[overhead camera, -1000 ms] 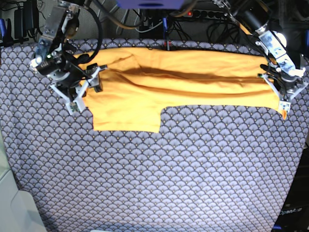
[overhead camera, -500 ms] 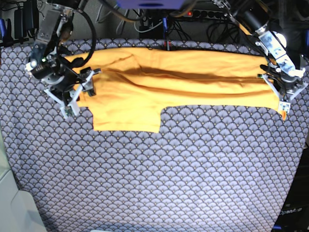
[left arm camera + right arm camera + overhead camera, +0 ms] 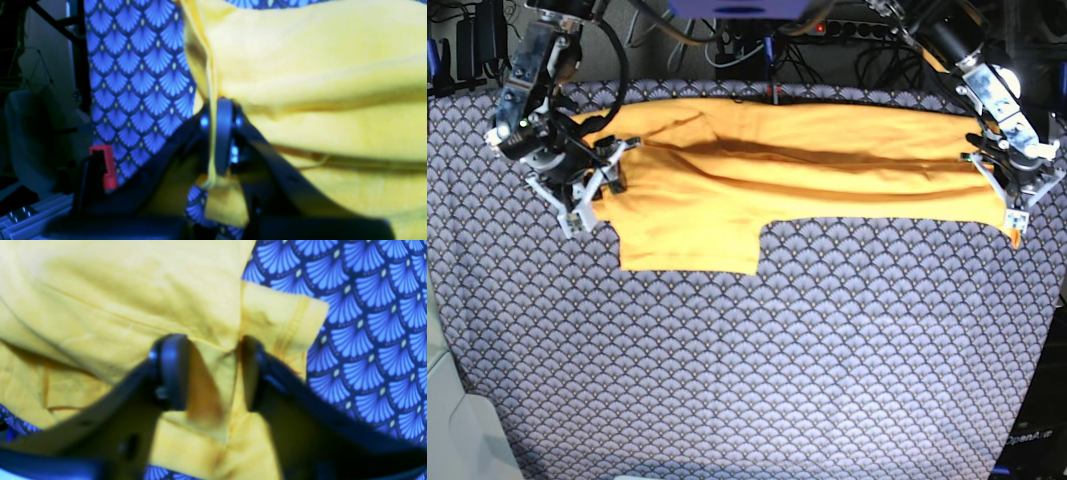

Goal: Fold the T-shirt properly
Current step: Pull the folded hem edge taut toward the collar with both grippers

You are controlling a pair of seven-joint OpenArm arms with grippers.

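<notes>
The desk [image 3: 757, 380] is covered by a blue-grey scallop-patterned cloth [image 3: 827, 330] that fills most of the base view. The T-shirt [image 3: 807, 165] lies across the far part of that cloth as a long yellow-orange band from one arm to the other, folded over itself lengthwise, with one square flap [image 3: 689, 240] projecting toward the near side.

The left end effector [image 3: 1015, 205] sits at the shirt's end on the base view's right. Its tips are pressed together on the T-shirt, a thin edge of fabric running between them in the wrist view.

The right end effector [image 3: 595, 185] sits at the opposite end. Its jaws stand apart, with a ridge of shirt fabric [image 3: 213, 373] rising between the two fingers [image 3: 171, 370]. Whether the pads bear on that fabric cannot be told.
</notes>
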